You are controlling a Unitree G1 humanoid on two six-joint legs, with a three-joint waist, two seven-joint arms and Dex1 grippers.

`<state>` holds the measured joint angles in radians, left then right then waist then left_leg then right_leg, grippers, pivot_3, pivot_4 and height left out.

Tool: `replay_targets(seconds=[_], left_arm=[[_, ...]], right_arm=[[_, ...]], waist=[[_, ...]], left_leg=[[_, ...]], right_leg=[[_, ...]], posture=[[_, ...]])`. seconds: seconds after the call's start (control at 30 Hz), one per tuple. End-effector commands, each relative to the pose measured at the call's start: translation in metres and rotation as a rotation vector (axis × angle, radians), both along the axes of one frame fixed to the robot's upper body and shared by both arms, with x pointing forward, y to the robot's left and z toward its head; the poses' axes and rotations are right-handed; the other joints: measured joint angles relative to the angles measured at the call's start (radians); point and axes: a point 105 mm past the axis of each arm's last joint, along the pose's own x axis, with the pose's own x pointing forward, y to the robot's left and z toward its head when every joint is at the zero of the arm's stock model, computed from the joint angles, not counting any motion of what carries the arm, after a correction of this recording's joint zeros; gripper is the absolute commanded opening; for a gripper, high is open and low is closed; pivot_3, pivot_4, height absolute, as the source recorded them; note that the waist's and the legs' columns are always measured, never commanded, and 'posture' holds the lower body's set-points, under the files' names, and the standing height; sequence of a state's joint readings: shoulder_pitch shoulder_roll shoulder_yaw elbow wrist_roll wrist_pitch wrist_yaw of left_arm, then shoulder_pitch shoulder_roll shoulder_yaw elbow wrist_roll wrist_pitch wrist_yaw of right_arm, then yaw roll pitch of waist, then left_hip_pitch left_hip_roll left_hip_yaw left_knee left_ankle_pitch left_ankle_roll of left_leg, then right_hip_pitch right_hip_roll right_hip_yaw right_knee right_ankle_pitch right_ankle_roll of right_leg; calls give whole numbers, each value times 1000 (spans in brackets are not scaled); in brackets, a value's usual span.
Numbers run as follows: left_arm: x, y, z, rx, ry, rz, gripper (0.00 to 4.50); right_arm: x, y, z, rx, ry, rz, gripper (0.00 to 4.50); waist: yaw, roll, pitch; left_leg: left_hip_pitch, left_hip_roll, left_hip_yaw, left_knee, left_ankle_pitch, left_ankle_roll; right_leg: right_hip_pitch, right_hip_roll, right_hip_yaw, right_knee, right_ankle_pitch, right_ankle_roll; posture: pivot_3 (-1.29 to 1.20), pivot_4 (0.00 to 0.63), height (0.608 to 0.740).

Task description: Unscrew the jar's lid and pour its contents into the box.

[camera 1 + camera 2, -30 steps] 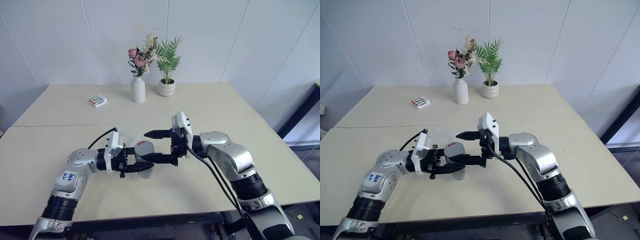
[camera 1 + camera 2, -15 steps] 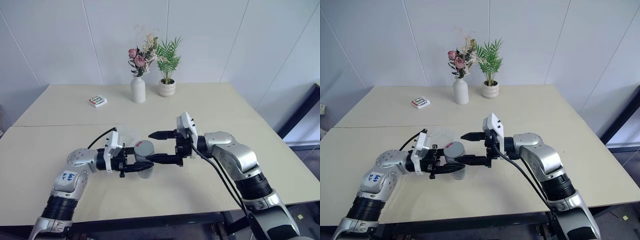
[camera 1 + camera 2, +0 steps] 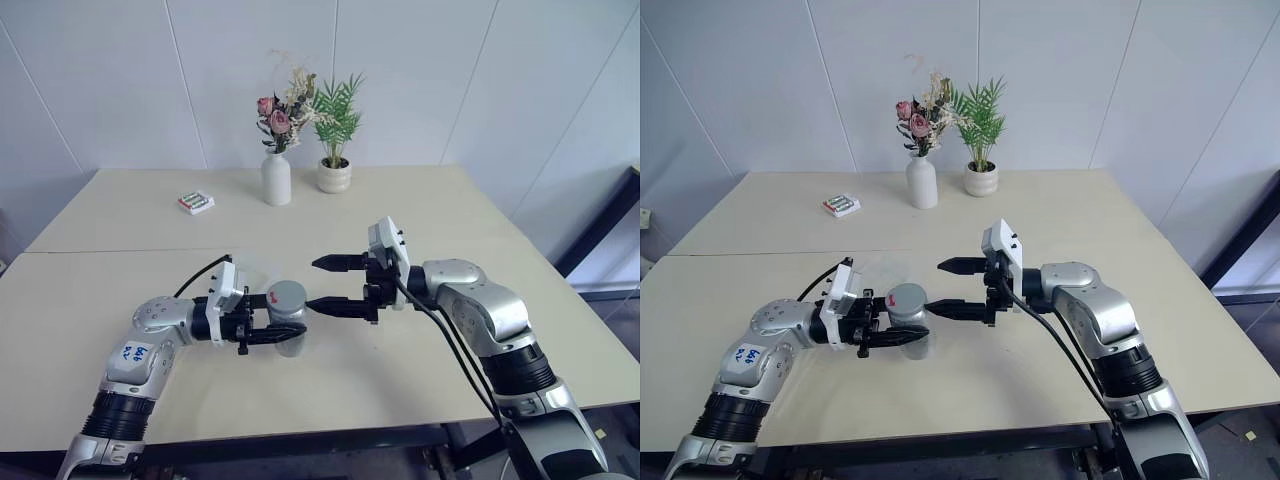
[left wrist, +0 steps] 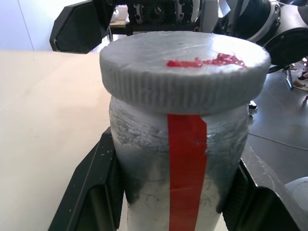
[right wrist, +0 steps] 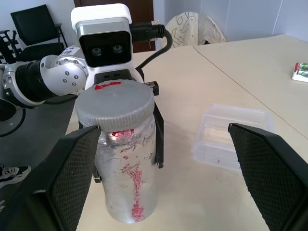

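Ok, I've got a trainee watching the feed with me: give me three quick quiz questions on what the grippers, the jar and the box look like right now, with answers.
1. True or false: the lid is off the jar.
2. Which gripper grips the jar: A) the left gripper, B) the right gripper, C) both?
3. Fill in: the right gripper's fingers stand ____, clear of the lid.

Key:
1. False; the lid sits on the jar.
2. A; its fingers clamp the jar's sides below the lid.
3. Open, wide apart. The box lies on the table beyond the jar, with no dark bits seen in it.
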<state>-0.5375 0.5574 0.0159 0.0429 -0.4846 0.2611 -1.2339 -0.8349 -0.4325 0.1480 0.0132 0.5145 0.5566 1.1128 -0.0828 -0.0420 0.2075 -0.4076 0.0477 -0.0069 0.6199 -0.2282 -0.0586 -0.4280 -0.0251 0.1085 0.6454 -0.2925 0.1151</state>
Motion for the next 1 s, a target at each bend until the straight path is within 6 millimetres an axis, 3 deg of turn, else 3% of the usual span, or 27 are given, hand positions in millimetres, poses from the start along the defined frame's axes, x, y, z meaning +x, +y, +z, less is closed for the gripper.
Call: replay_targets(seconds=[0.03,0.3,1.0], left_arm=[[-7,-5,8,-7,-43,-42,2104],[-8,-4,8,-6,-41,-38,2104],[-7,-5,9,-7,-40,-41,2104]], right_arm=[[-4,-7,6,9,-7,19,4476],[-17,-8,13,34,45,113,4476],[-24,38,11,10,4,199,4476]], waist=[[0,0,0],[0,0,0],[0,0,0]], left_leg=[[0,0,0,0,0,0],[0,0,0,0,0,0],[0,0,0,0,0,0]], right_leg=[[0,0,0,0,0,0],[0,0,0,0,0,0],[0,0,0,0,0,0]], posture=[[0,150,740],[0,150,740],[0,150,740]])
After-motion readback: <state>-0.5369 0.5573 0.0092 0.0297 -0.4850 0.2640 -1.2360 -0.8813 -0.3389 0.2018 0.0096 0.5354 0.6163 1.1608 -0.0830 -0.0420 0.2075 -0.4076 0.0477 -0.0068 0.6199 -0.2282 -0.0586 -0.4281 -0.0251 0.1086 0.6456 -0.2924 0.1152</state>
